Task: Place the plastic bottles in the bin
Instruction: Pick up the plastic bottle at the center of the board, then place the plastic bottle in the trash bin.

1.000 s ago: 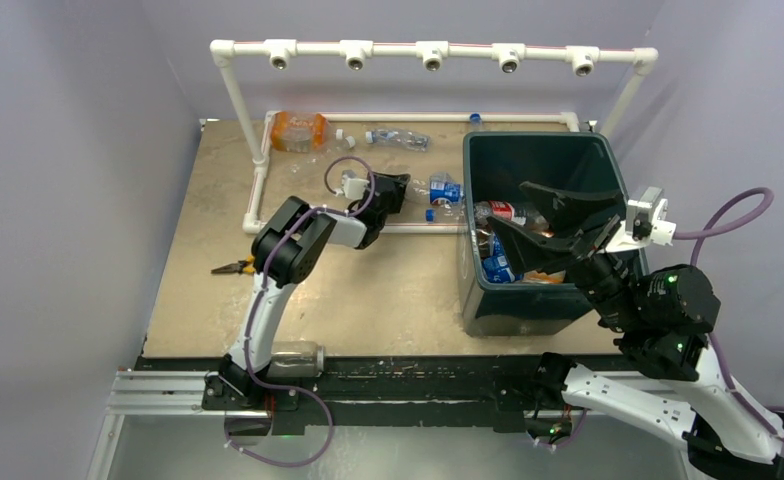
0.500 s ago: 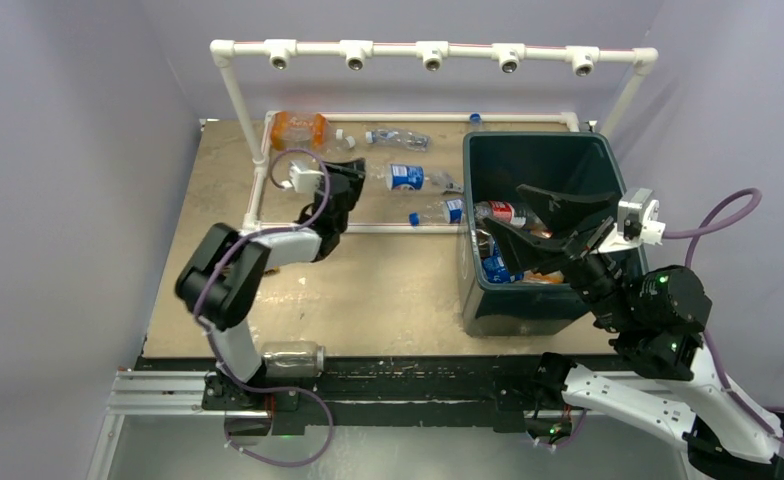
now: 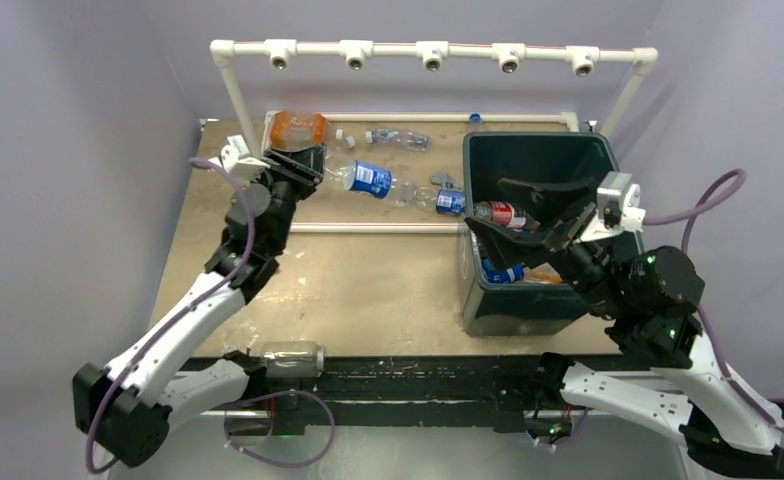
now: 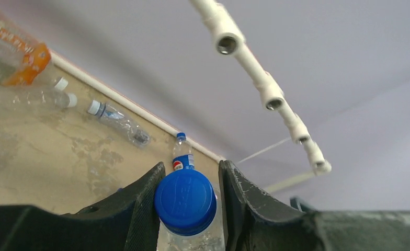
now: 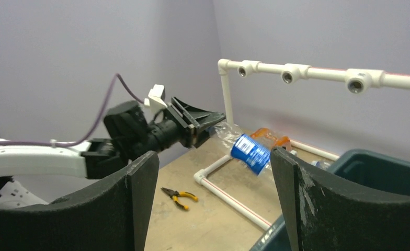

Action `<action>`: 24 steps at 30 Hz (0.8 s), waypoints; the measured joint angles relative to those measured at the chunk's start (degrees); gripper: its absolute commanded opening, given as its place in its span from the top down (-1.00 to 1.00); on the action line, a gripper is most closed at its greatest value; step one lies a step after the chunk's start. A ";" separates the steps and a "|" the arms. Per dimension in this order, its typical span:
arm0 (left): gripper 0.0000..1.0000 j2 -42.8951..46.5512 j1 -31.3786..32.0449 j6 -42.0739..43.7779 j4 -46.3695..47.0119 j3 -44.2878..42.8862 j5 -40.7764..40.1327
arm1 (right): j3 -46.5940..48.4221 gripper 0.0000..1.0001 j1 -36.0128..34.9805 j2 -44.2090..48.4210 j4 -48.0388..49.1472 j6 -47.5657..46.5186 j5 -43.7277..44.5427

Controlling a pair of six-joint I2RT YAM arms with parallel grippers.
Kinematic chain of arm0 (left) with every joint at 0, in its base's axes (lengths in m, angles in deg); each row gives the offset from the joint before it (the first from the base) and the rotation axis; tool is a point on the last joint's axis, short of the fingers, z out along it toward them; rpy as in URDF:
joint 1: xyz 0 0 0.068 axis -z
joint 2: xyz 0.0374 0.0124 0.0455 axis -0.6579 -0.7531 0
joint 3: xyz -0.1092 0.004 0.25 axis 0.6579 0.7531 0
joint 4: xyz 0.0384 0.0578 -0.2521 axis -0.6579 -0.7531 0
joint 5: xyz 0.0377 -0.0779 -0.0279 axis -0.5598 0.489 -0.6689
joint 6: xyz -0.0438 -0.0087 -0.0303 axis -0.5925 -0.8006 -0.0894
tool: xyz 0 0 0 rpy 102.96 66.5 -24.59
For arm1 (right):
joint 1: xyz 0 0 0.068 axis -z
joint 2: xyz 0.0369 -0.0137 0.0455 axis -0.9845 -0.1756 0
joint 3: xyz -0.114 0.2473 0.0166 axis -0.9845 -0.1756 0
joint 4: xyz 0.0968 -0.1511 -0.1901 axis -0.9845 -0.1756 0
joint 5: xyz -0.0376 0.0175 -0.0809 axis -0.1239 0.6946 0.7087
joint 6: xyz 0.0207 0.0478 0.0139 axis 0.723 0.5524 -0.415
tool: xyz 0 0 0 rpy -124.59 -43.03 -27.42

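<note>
Right wrist only: pliers (image 5: 179,197); bottle (image 5: 249,151) in grip of left hand (image 5: 212,130), right hand (image 5: 214,153) wide, empty

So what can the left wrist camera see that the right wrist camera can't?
Only left wrist: a small bottle lying at the table's far edge. Only right wrist: the left arm, yellow pliers and the green bin. Both: the blue-labelled bottle that the left hand grips, and the white pipe frame.
</note>
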 measured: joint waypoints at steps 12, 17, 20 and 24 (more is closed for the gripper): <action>1.00 21.00 0.00 29.46 -24.68 -12.57 38.29 | 15.56 -0.78 0.00 -17.25 -11.06 -2.08 -16.50; 1.00 24.85 0.00 30.91 -23.54 -13.16 52.54 | 15.67 -0.87 0.00 -21.90 -12.44 -0.39 -26.84; 1.00 25.24 0.00 30.34 -22.12 -13.16 57.83 | 13.86 -0.90 -0.26 -22.36 -11.43 1.07 -31.82; 1.00 25.11 0.00 27.32 -17.99 -12.31 61.57 | 11.10 -0.98 -2.32 -21.29 -9.51 2.19 -34.29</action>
